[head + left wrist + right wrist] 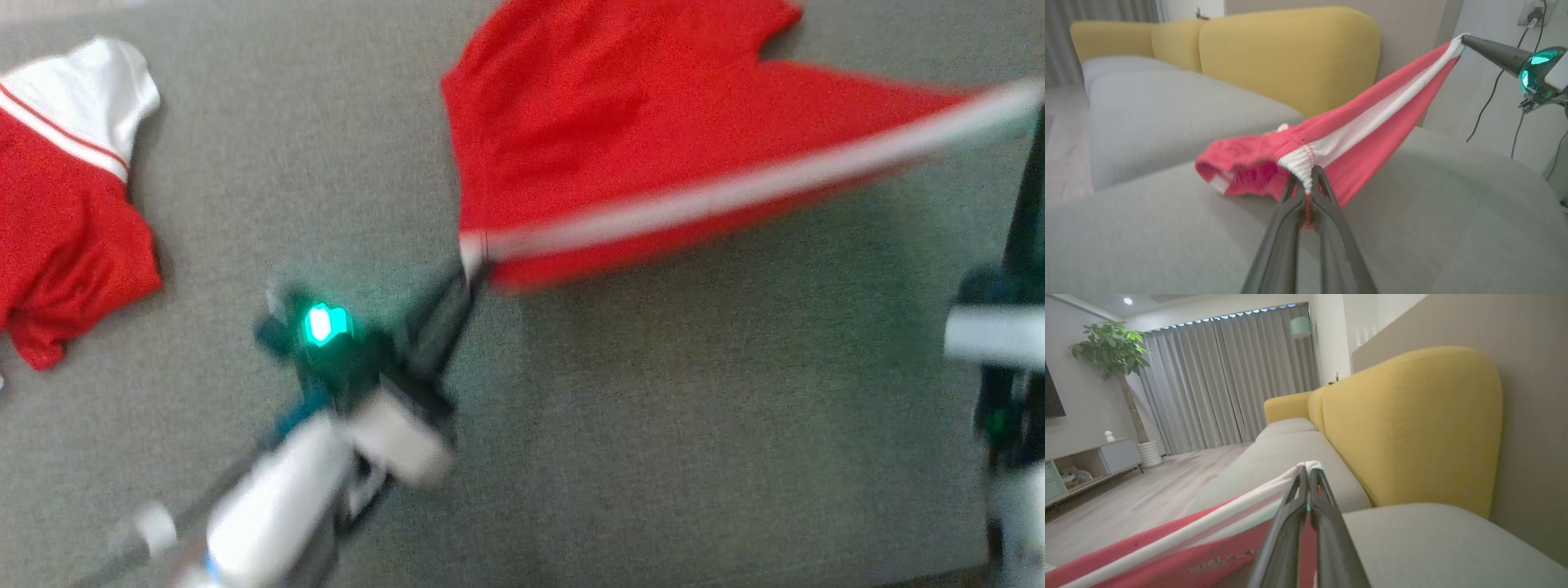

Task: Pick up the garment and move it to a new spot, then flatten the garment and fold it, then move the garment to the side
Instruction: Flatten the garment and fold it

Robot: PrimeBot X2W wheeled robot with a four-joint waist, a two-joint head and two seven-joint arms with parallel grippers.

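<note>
Shorts: the red shorts [620, 139] with a white side stripe hang stretched between both grippers above the grey sofa seat [653, 425], toward 1 o'clock in the head view, the far part sagging toward the cushion.
Left gripper: the left gripper [1306, 183] is clenched on the elastic waistband corner.
Right gripper: the right gripper [1306, 473] is pinched tight on the opposite end of the stripe, at 3 o'clock in the head view.
Other garment: a red and white shirt [65, 196] lies at 9 o'clock, well apart.
Step in hand: likely carrying and spreading the shorts.
Advice: keep both grips level and the stripe taut, lower the sagging cloth first, then lay it flat away from the shirt.
</note>
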